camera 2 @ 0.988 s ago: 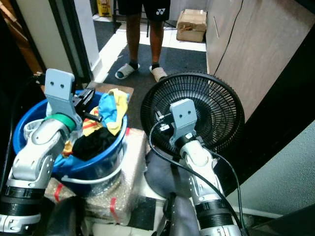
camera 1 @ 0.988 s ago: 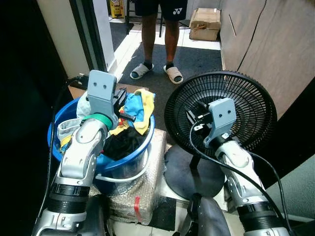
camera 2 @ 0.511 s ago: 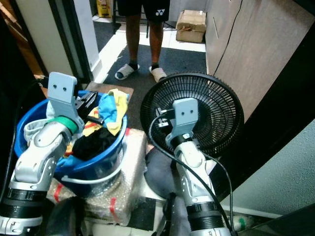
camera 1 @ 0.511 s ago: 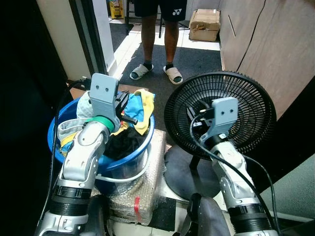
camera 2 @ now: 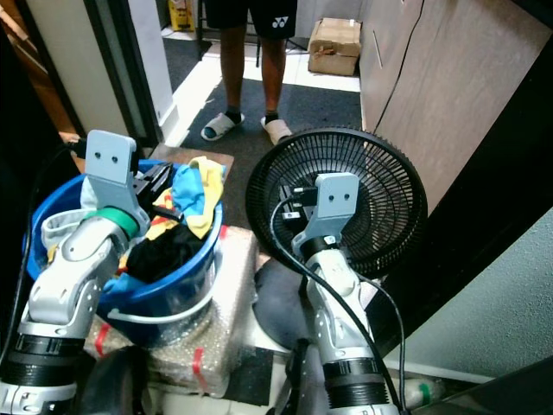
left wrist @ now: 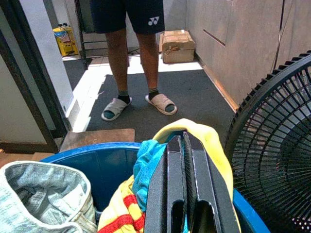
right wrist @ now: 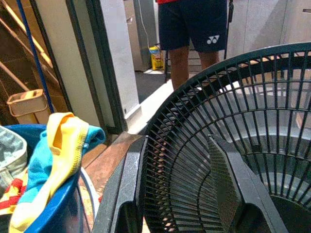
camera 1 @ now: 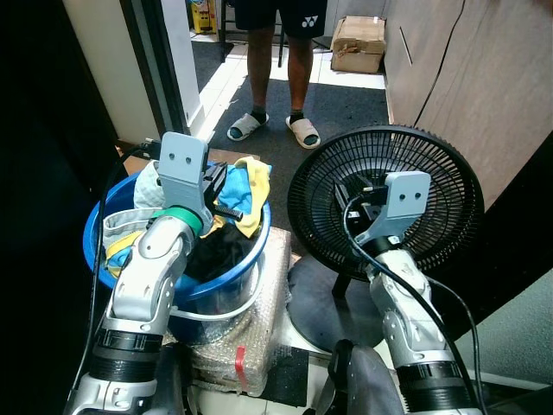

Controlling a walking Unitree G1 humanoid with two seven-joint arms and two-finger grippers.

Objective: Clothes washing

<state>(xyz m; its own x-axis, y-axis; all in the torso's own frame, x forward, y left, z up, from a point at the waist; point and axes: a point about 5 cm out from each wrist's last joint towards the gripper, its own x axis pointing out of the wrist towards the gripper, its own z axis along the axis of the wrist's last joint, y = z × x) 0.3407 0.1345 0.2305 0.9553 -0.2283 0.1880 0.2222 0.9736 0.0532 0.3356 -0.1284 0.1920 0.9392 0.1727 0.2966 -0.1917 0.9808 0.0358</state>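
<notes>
- Head views: over the last second my right claw (camera 1: 359, 192) had risen and drifted right across the fan (camera 1: 449, 181), while my left claw (camera 1: 220, 186) had barely moved above the blue tub (camera 1: 251, 259). I judged that no garment had been lifted yet, so the washing had hardly begun.
- Head views: the tub of clothes (camera 1: 238, 194) sat on a bubble-wrapped block (camera 1: 259, 320) at my left, just beside the fan. The yellow-and-blue garment (camera 2: 194, 194) draped over the far rim, its long axis running away from me toward the person (camera 1: 276, 52).
- Left wrist view: my left claw's fingers (left wrist: 167, 189) were pressed together with nothing between them, aimed at that garment's yellow fold (left wrist: 209, 141).
- Right wrist view: my right claw's fingers (right wrist: 228, 179) stood apart and empty, facing the fan grille.
</notes>
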